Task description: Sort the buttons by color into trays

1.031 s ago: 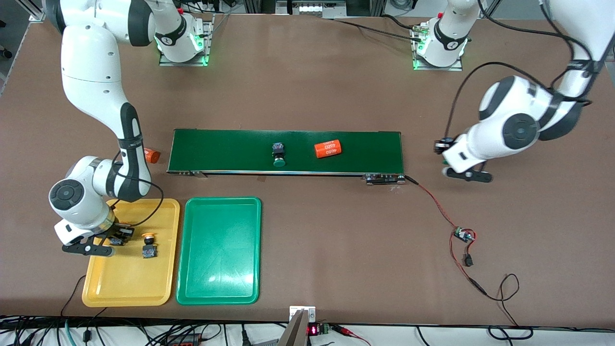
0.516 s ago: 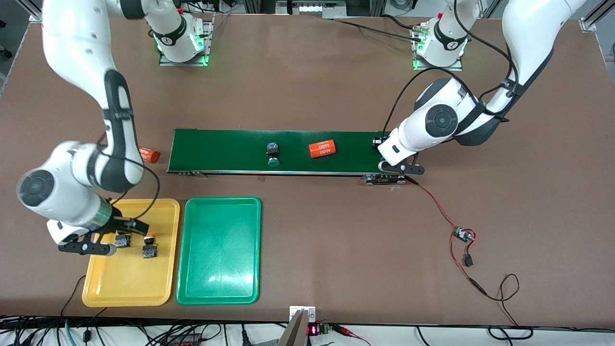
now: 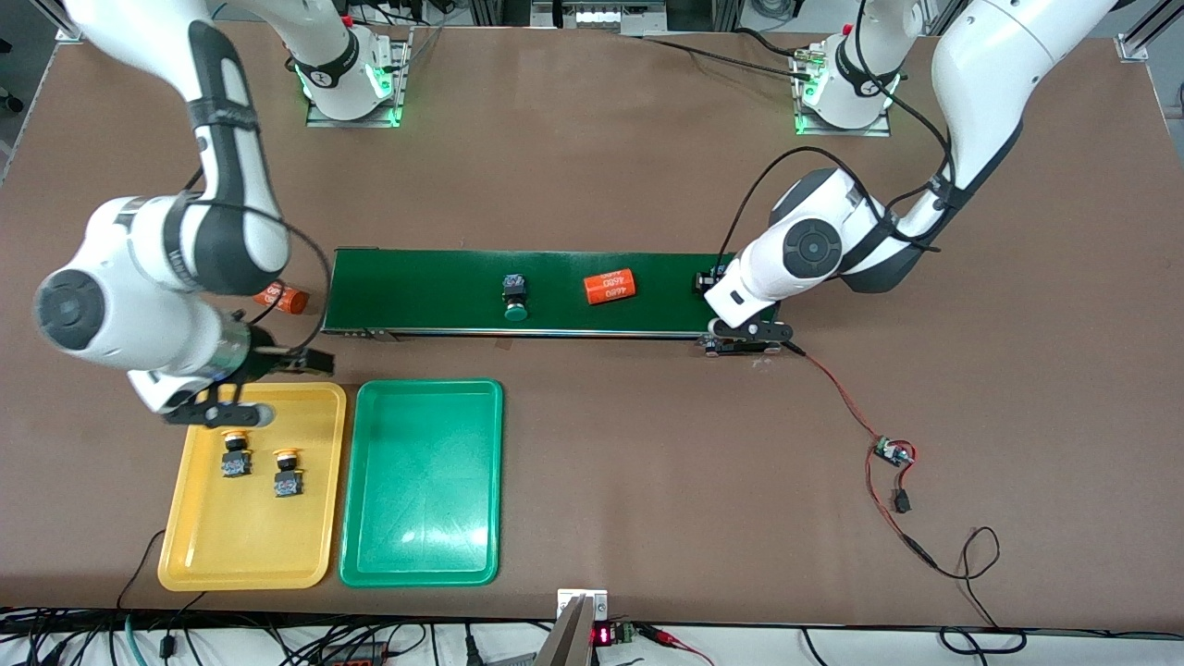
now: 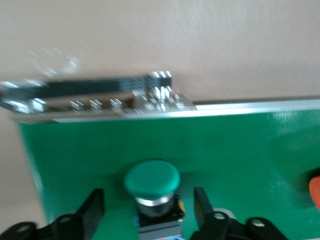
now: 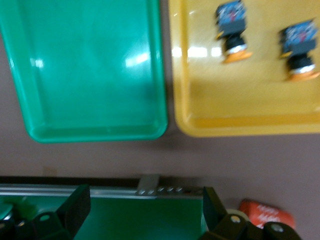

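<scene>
My left gripper (image 3: 714, 282) is low over the conveyor belt (image 3: 416, 287) at the left arm's end. It is open, and a green button (image 4: 151, 178) lies on the belt between its fingers (image 4: 95, 205), touching neither. A second green button (image 3: 514, 296) lies mid-belt. Two yellow buttons (image 3: 235, 456) (image 3: 288, 476) lie in the yellow tray (image 3: 250, 546). The green tray (image 3: 421, 518) beside it holds nothing. My right gripper (image 3: 287, 359) hangs open and empty over the gap between the yellow tray and the belt's end (image 5: 125, 220).
An orange cylinder (image 3: 610, 286) lies on the belt between the two green buttons. Another orange cylinder (image 3: 277, 298) lies on the table off the belt's end toward the right arm. A red wire and small circuit board (image 3: 893, 453) lie toward the left arm's end.
My left gripper swung over the belt's end and opened, leaving the green button on the belt. My right gripper left the second yellow button in the yellow tray and rose toward the belt.
</scene>
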